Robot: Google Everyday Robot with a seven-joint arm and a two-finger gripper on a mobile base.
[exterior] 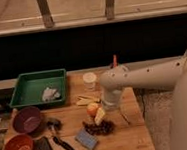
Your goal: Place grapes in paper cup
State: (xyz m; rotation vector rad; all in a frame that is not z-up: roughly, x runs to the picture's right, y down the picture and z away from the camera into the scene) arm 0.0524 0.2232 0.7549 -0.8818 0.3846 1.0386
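The grapes, a small dark reddish-purple bunch, lie on the wooden table near its front middle. The white paper cup stands upright farther back, beside the green tray. My gripper hangs open from the pale arm that reaches in from the right. It sits just above the grapes and right beside the red-yellow apple, with nothing held between its yellowish fingers. The arm's wrist hides the table behind the gripper.
A green tray with a crumpled white thing stands back left. A purple bowl and an orange bowl sit front left. Black tools, a blue sponge and yellow strips lie around the grapes.
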